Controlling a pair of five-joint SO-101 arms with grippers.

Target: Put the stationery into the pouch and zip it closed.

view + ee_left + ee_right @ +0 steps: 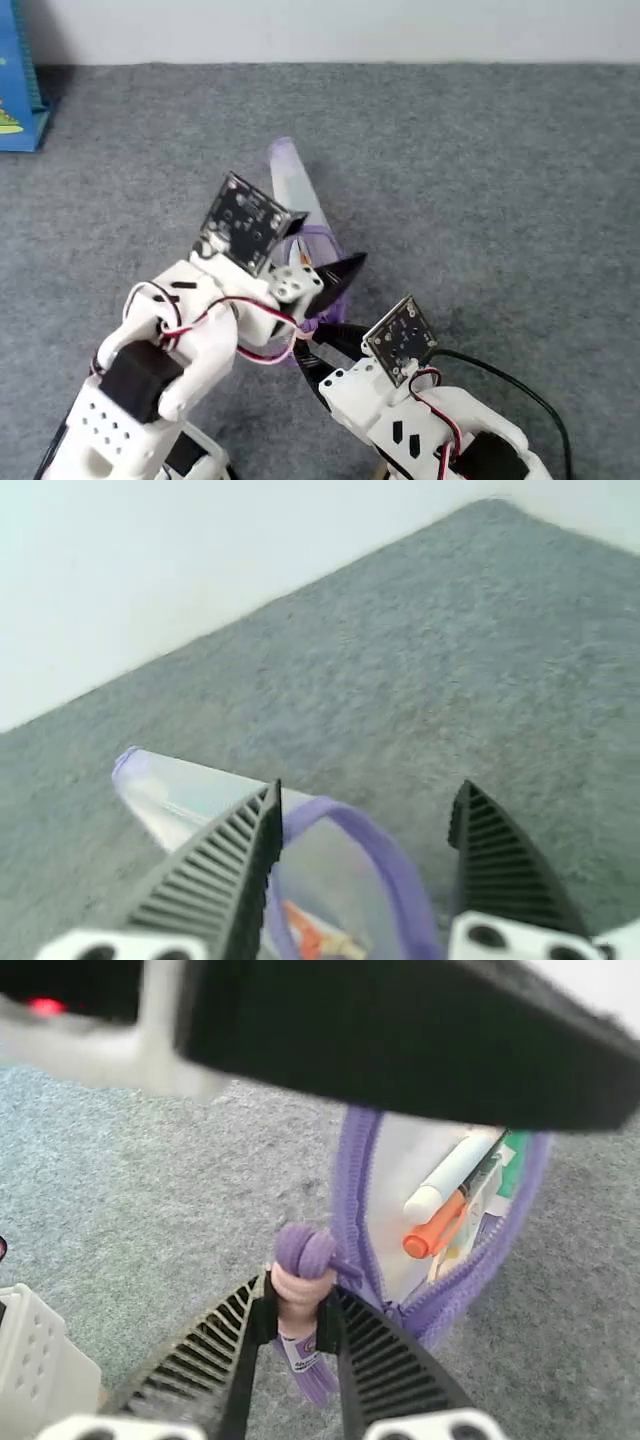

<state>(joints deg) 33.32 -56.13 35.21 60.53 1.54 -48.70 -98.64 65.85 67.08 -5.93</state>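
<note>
A clear pouch [297, 185] with purple trim is held up at its near end above the grey mat, its mouth toward the arms. In the right wrist view the pouch [352, 1190] gapes open, and a white marker [450, 1175] and an orange pen [437, 1228] lie inside. My right gripper [300, 1330] is shut on the purple zipper pull [303, 1255] at the near end of the zip; from above that gripper [318, 350] sits at the pouch's near end. My left gripper [365, 870] hangs open over the pouch's purple rim [385, 865], with the rim between its fingers. Orange stationery [315, 935] shows below.
A blue box [20, 90] stands at the mat's far left corner by the white wall. Bare grey mat [500, 180] stretches to the right and beyond the pouch. Part of the left arm [400, 1030] hangs just above the right gripper.
</note>
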